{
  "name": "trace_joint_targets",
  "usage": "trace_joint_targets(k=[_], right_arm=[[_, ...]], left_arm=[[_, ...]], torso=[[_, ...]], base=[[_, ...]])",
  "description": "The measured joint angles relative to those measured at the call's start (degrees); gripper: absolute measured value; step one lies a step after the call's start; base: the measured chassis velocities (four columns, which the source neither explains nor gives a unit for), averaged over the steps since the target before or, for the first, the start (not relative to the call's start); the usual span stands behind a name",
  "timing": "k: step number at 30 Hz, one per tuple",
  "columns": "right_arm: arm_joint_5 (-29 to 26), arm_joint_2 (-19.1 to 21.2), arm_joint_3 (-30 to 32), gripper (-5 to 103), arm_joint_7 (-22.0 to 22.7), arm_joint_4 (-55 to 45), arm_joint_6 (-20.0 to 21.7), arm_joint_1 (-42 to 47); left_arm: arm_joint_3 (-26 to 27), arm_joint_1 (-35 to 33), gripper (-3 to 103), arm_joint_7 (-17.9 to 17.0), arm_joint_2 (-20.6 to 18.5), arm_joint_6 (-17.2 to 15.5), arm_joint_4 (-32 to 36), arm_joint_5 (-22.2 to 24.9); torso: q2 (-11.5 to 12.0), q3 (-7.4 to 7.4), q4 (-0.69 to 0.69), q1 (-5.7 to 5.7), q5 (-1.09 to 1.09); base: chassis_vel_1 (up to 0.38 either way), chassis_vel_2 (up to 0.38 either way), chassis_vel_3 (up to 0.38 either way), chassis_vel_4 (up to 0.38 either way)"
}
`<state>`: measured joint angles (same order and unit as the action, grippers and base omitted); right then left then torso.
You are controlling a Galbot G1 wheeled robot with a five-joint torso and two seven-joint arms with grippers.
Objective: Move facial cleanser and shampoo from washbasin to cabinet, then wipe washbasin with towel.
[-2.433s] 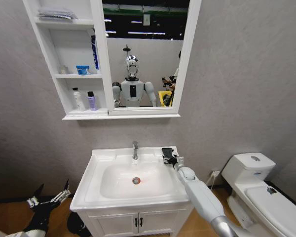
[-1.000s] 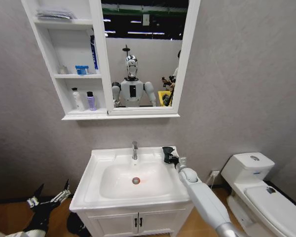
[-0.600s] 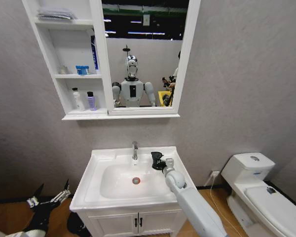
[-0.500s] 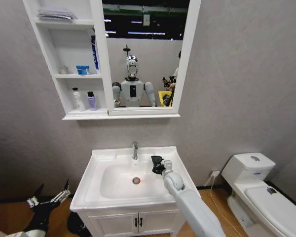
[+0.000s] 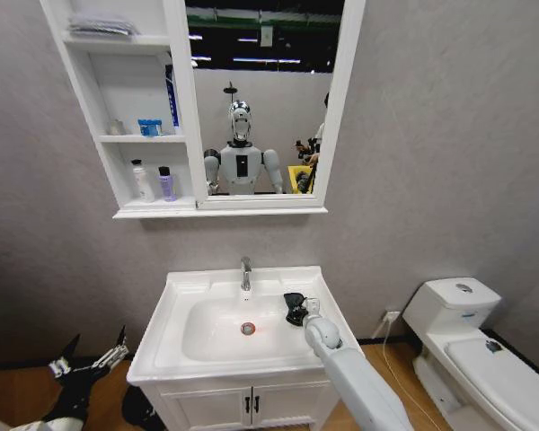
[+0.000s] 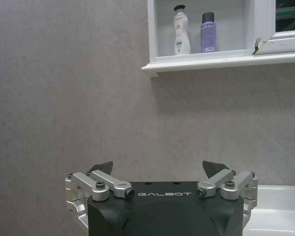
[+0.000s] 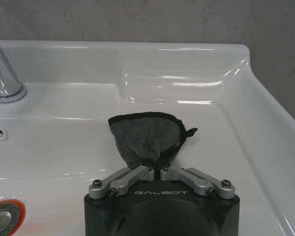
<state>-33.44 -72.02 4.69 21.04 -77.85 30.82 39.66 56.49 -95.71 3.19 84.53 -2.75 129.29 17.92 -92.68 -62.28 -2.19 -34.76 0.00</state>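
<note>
My right gripper is shut on the dark grey towel, holding it on the right side of the washbasin bowl, right of the chrome tap. The towel lies against the white slope of the bowl. On the cabinet's lowest shelf stand a white bottle and a purple bottle; the left wrist view shows the white bottle and the purple bottle too. My left gripper stays open low at the left, beside the vanity, its fingertips spread wide.
A white toilet stands to the right of the washbasin. The red drain ring sits at the bowl's middle. The white two-door vanity is below. A mirror fills the cabinet's right part.
My right gripper carried the towel from the washbasin's back right corner leftward and down into the bowl's right side. The left arm stayed still.
</note>
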Motion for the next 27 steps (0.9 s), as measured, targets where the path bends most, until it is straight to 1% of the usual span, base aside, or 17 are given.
trace_joint_targets(k=[7, 9, 13, 16, 25, 27], right_arm=[[0.2, -0.4, 0.3, 1, -1.0, 0.6, -0.1, 0.6], [1.2, -1.2, 0.9, 1, -2.7, 3.1, -0.7, 0.7], [2.0, -1.5, 1.0, 1, -4.2, 4.2, -1.0, 0.7], [2.2, -2.1, 1.2, 1, -6.3, 5.0, -2.0, 1.2], [2.0, -3.7, 0.8, 1, -8.9, 5.5, -3.1, 1.9], [1.0, -4.3, 0.6, 1, -9.2, 6.0, -3.0, 1.7]], left_arm=[[0.0, 0.0, 100, 0.0, 0.0, 0.0, 0.0, 0.0], [0.0, 0.0, 100, 0.0, 0.0, 0.0, 0.0, 0.0], [0.0, 0.0, 100, 0.0, 0.0, 0.0, 0.0, 0.0], [0.0, 0.0, 100, 0.0, 0.0, 0.0, 0.0, 0.0], [0.0, 0.0, 100, 0.0, 0.0, 0.0, 0.0, 0.0], [0.0, 0.0, 100, 0.0, 0.0, 0.0, 0.0, 0.0]], torso=[[0.0, 0.00, 0.00, 0.00, 0.00], [0.0, 0.00, 0.00, 0.00, 0.00], [0.0, 0.00, 0.00, 0.00, 0.00], [0.0, -0.01, -0.01, 0.00, -0.01], [0.0, -0.01, -0.01, 0.00, 0.00], [0.0, -0.01, -0.02, 0.00, -0.01]], base=[[0.000, 0.000, 0.000, 0.000], [0.000, 0.000, 0.000, 0.000], [0.000, 0.000, 0.000, 0.000], [0.000, 0.000, 0.000, 0.000], [0.000, 0.000, 0.000, 0.000], [0.000, 0.000, 0.000, 0.000]])
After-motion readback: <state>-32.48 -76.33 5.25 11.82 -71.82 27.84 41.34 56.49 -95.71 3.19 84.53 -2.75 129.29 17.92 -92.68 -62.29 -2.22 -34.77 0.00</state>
